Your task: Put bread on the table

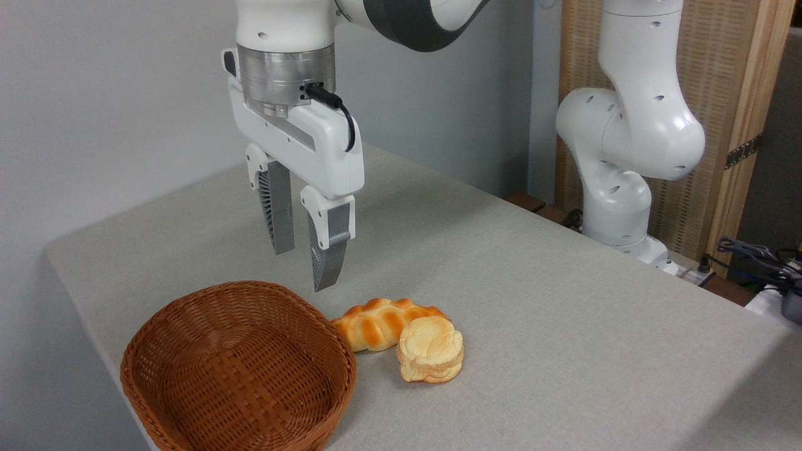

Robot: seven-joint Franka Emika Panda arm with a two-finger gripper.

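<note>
The bread, a golden braided loaf with pointed ends, lies on the table just right of the wicker basket. Its right end is partly covered by a small round bun. My gripper hangs in the air above the basket's far rim, up and to the left of the loaf. Its two grey fingers stand apart with nothing between them, so it is open.
A brown wicker basket with nothing in it sits at the table's front left corner, its rim touching the loaf. A round pale bun rests against the loaf. The arm's white base stands at the far right edge.
</note>
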